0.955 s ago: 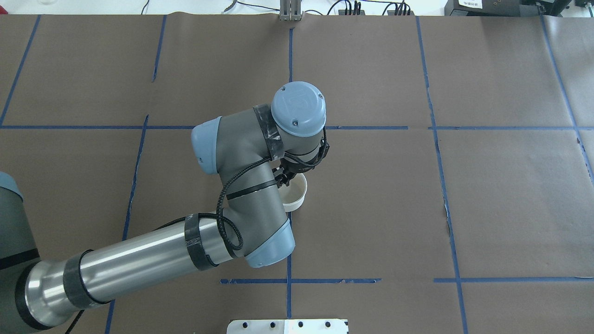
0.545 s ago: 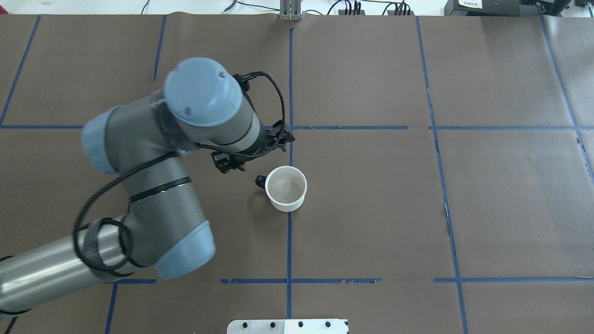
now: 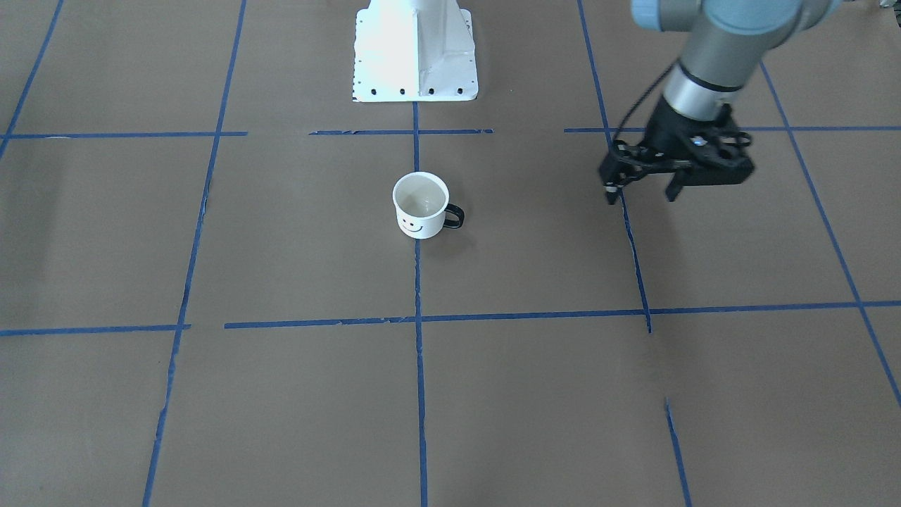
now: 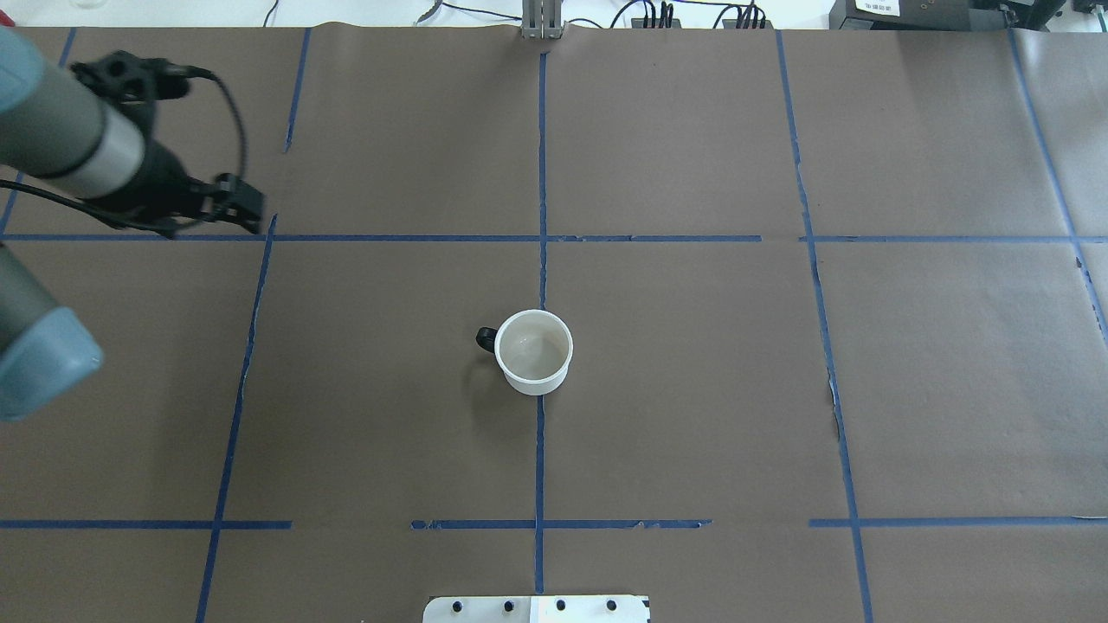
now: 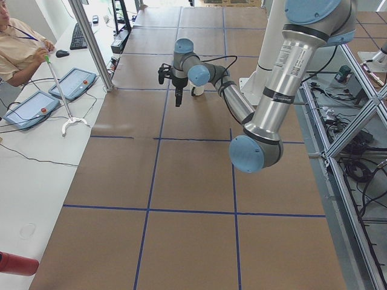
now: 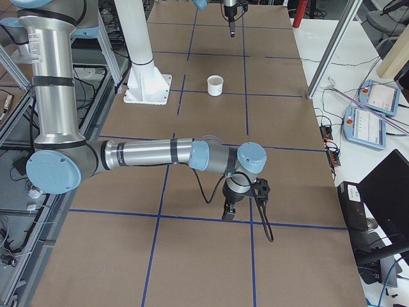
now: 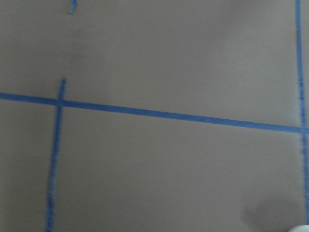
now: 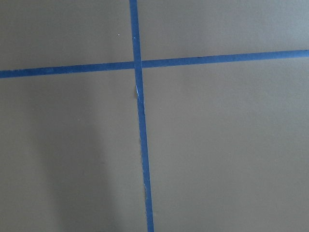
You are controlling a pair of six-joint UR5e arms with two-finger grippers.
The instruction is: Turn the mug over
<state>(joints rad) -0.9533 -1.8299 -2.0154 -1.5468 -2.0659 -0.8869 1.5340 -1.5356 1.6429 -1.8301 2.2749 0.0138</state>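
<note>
The white mug [image 3: 420,204] stands upright, mouth up, at the middle of the table, with its black smiley face toward the front camera and its black handle [image 3: 454,215] to that view's right. It also shows in the overhead view [image 4: 535,350] and the right side view [image 6: 215,85]. My left gripper [image 3: 642,195] hangs open and empty above the table, well apart from the mug, at the far left in the overhead view [image 4: 234,208]. My right gripper [image 6: 239,208] shows only in the right side view, low over the table; it is open.
The robot's white base plate [image 3: 415,56] stands behind the mug. Blue tape lines [image 4: 540,242] cross the brown table cover. A metal post [image 4: 541,22] stands at the far edge. An operator [image 5: 18,48] and control tablets [image 5: 72,83] are beyond that edge.
My left arm has pulled away from the mug, moving left and toward the far side. The mug stands in the same spot, now fully uncovered.
</note>
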